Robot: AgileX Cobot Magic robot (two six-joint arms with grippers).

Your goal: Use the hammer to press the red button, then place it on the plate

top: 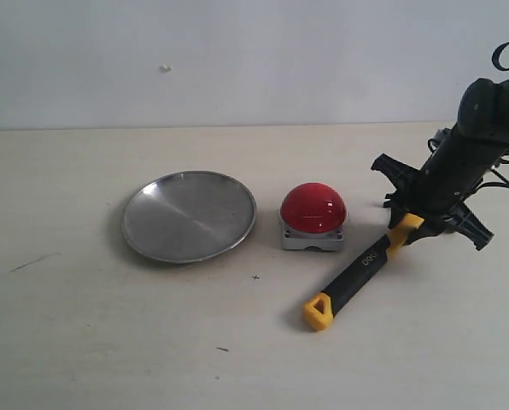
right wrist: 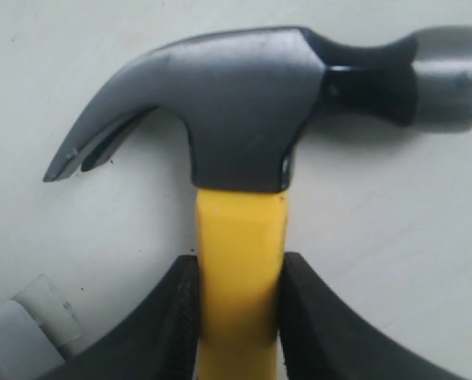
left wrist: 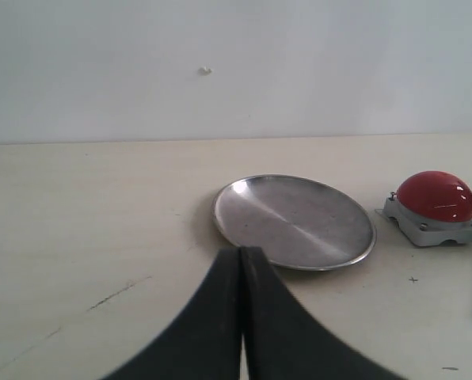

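The hammer [top: 357,273] lies on the table right of the red button [top: 313,207], its yellow looped end toward the front. My right gripper [top: 412,224] is shut on the upper yellow part of the handle. The right wrist view shows the dark steel head [right wrist: 244,103] just past my right gripper [right wrist: 237,273], both black fingers pressed against the yellow neck. The silver plate [top: 189,215] sits left of the button. My left gripper [left wrist: 241,257] is shut on nothing, held in front of the plate [left wrist: 294,220], with the red button [left wrist: 435,198] off to one side.
A pale wall rises behind the beige table [top: 109,342]. Thin dark scratches mark the table [top: 28,263] at the left. Black cables hang by the right arm [top: 485,128] at the right edge.
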